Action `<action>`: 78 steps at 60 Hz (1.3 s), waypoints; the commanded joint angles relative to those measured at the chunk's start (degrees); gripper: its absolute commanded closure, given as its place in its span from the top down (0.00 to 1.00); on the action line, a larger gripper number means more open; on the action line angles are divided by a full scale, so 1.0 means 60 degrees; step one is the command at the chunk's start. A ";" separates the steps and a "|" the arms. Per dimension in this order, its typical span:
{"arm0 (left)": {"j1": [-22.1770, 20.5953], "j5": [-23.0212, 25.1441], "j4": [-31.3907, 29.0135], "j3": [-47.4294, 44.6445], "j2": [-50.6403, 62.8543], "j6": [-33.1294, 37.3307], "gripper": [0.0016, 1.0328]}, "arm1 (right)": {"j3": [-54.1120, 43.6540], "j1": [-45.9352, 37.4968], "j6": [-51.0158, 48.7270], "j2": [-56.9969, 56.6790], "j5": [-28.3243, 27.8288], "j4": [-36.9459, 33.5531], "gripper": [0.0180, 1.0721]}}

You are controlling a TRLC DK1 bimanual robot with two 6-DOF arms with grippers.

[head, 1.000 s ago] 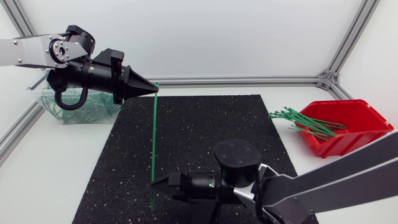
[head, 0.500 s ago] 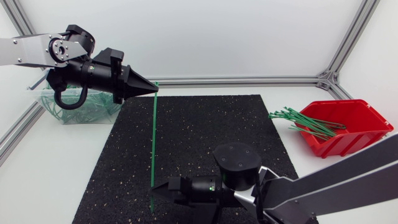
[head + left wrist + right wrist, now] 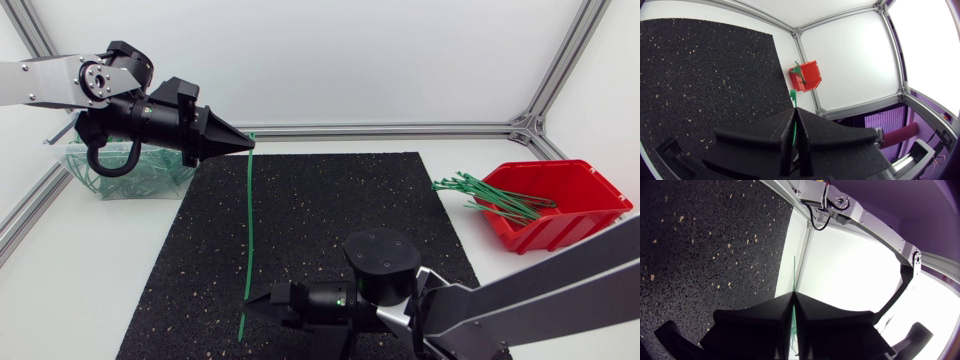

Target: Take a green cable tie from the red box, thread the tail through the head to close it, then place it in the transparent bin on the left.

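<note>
here we are mid-task; the green cable tie (image 3: 247,220) is out of the red box (image 3: 560,210) and strung in the air over the black mat (image 3: 340,200), pinched near both ends; the left gripper (image 3: 243,146) has its fingers closed on the far end, up by the mat's back edge; its own wrist view confirms it, the two wedges pressed together on a green sliver with a short stub poking out ahead; the right gripper (image 3: 252,299) is clamped on the tie down near the mat's front edge, with a short length hanging free past it toward the near side of the table; in the right wrist view the strip runs straight ahead out of the closed fingers (image 3: 765,317) toward the left arm

now the relation that matters: the tie's long axis runs front to back across the mat, nearly straight with a slight bow; the two grippers point at it from opposite sides; so its ends are well apart, and threading, i'd judge, needs them brought together with the strip curled into a loop; which end carries the head i can't tell for sure; the transparent bin (image 3: 125,180), with green ties in it, sits under the left arm, so that arm is plainly the nearer one for the drop; spare ties (image 3: 490,195) bristle out of the red box at the far right
</note>
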 commanded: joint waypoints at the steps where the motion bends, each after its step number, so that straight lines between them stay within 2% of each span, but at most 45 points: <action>1: -0.0189 0.0133 -0.0177 -0.0308 0.0031 0.0549 0.03 | 0.0209 -0.0060 0.0492 -0.0236 0.0172 -0.0113 0.05; 16: -0.0555 0.0177 -0.0089 -0.0923 -0.0262 0.1091 0.03 | 0.0707 0.0057 0.3232 -0.0720 0.0993 -0.0655 0.05; 30: -0.0848 0.0177 0.0277 -0.1538 -0.0877 0.1047 0.03 | 0.0546 0.0175 0.5766 -0.1364 0.1564 -0.1167 0.05; 43: -0.1024 0.0133 0.1552 -0.2417 -0.1873 0.0110 0.03 | 0.0048 0.0277 0.7289 -0.1950 0.1989 -0.1372 0.05; 50: -0.1346 -0.0365 0.2299 -0.3033 -0.2327 -0.0315 0.03 | -0.0084 0.0336 0.8227 -0.2375 0.2194 -0.1856 0.05; 61: -0.2020 -0.1156 0.5053 -0.4497 -0.3572 -0.2307 0.03 | -0.0113 0.0526 0.9618 -0.3269 0.2428 -0.3233 0.05; 72: -0.2533 -0.1917 0.5243 -0.4908 -0.4188 -0.2659 0.03 | -0.0450 0.0804 1.0087 -0.3781 0.2853 -0.4009 0.05; 78: -0.3046 -0.2621 0.5624 -0.5288 -0.4583 -0.3025 0.03 | -0.0655 0.0760 1.0336 -0.3811 0.2926 -0.3965 0.05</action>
